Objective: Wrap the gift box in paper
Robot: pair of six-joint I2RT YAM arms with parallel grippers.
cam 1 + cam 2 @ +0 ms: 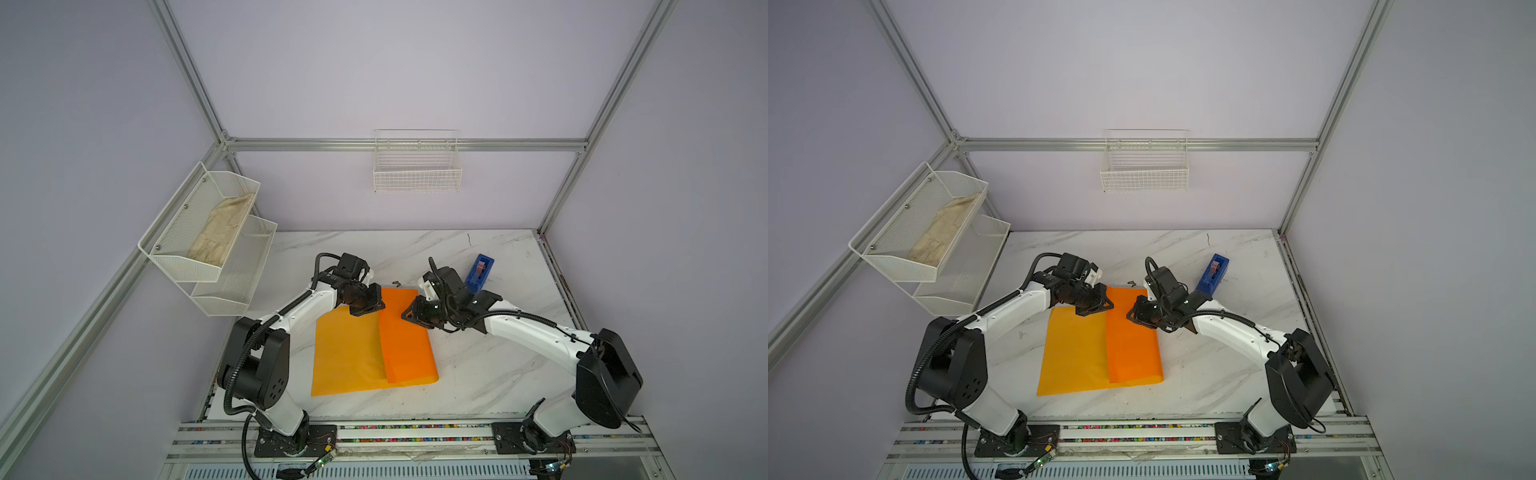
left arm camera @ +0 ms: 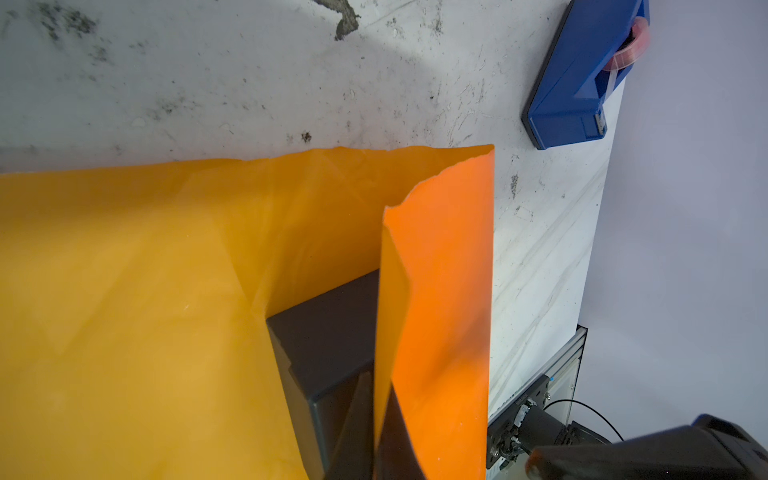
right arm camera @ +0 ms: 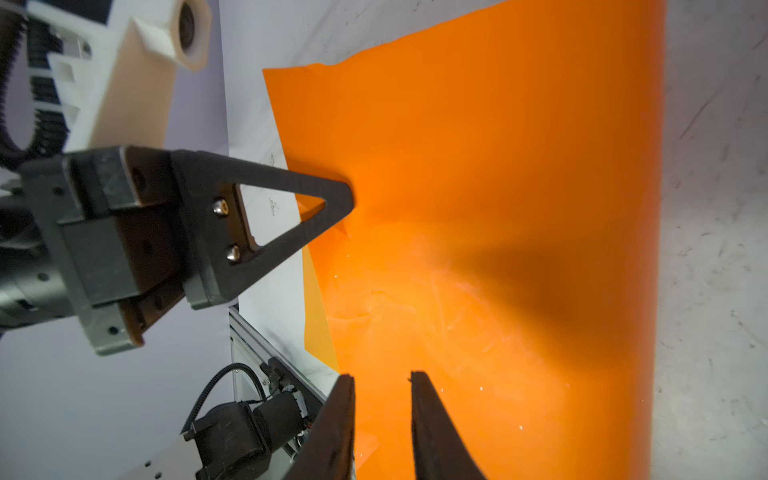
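Note:
The orange-yellow paper lies on the marble table, and its right part is folded over as a brighter orange flap. In both top views the flap hides the gift box. The left wrist view shows the dark gift box under the raised flap edge. My left gripper is shut on the far end of that flap edge. My right gripper hovers just right of it over the flap. Its jaws stand a little apart with nothing between them.
A blue tape dispenser stands on the table behind my right arm. A white mesh shelf holding a cloth hangs on the left wall. A wire basket hangs on the back wall. The table's front rail runs along the near side.

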